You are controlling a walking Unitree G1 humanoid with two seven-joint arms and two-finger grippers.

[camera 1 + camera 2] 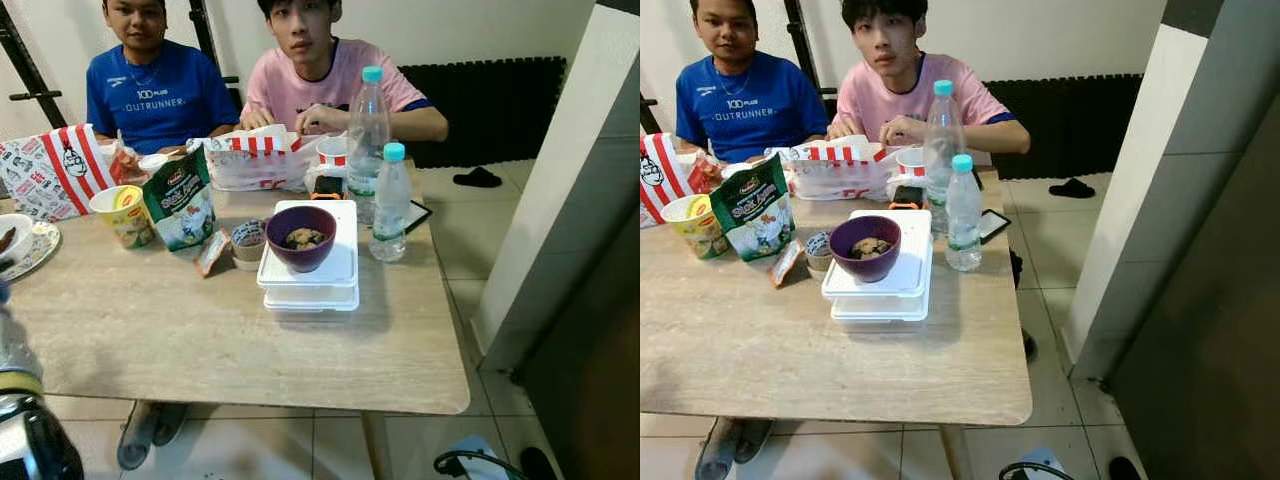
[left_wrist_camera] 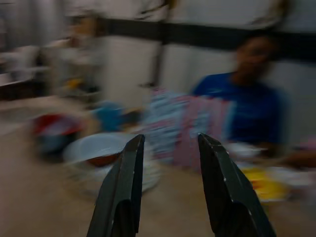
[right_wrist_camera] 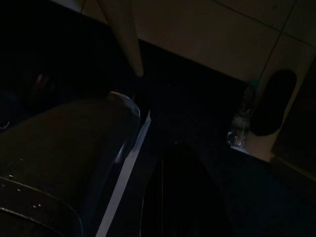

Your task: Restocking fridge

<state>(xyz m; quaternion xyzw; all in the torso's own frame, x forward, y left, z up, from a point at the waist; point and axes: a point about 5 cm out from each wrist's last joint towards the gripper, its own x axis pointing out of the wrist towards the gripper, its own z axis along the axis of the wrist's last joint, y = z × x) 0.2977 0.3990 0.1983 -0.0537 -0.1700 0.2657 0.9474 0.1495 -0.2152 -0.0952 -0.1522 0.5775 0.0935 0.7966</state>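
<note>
Left hand (image 2: 168, 187) fingers spread, holding nothing, above table (image 1: 200, 340) edge, right hand state unclear

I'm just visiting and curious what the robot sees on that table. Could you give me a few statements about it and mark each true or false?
1. The purple bowl sits on a stack of white containers. True.
2. Both water bottles have red caps. False: their caps are light blue.
3. The bowl is empty. False: some food lies in it.
4. The left gripper is open, its fingers apart. True.
5. The green snack bag stands upright on the table. True.
</note>
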